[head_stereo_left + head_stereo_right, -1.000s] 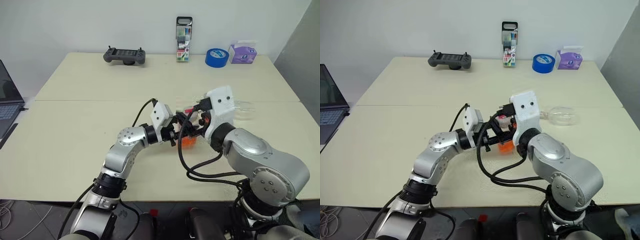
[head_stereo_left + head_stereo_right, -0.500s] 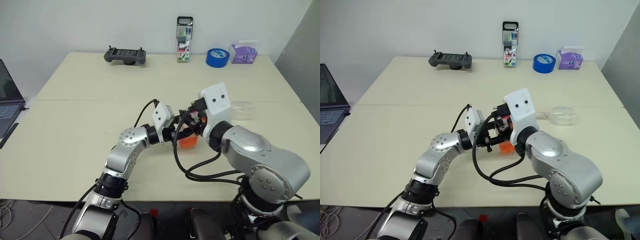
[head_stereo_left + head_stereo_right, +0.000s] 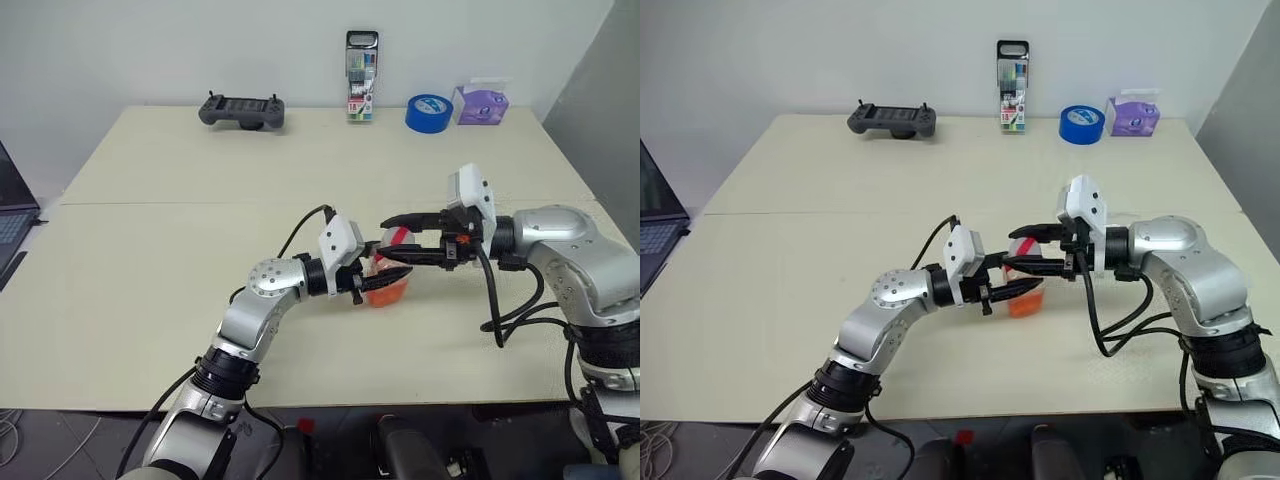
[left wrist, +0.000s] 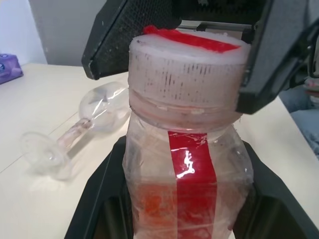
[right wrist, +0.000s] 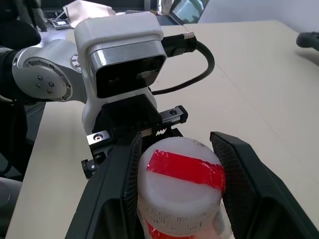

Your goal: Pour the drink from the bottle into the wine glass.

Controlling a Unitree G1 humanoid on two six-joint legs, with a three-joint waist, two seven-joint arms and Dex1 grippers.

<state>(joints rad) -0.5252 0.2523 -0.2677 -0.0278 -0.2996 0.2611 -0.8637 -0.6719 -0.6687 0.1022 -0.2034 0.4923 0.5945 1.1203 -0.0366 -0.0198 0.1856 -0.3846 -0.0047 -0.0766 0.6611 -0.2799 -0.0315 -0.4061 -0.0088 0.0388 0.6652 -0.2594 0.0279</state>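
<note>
The bottle (image 4: pixel 185 164) stands upright over the table's middle, and my left gripper (image 3: pixel 374 281) is shut on its clear body from the left. The orange-red drink (image 3: pixel 386 291) fills its lower part. Reaching in level from the right, my right gripper (image 3: pixel 394 240) is shut on the white, red-striped cap (image 5: pixel 180 180), one finger on each side. The wine glass (image 4: pixel 105 107) lies on its side on the table beyond the bottle, its foot (image 4: pixel 42 152) pointing away from the bowl.
Along the table's far edge sit a game controller (image 3: pixel 241 108), an upright marker case (image 3: pixel 361 62), a blue tape roll (image 3: pixel 429 112) and a purple tissue pack (image 3: pixel 480 104). A laptop (image 3: pixel 655 205) is off the table's left side.
My right arm swung its elbow out to the right, so the gripper now reaches in level, and its jaws closed on the cap. The left gripper kept hold of the bottle.
</note>
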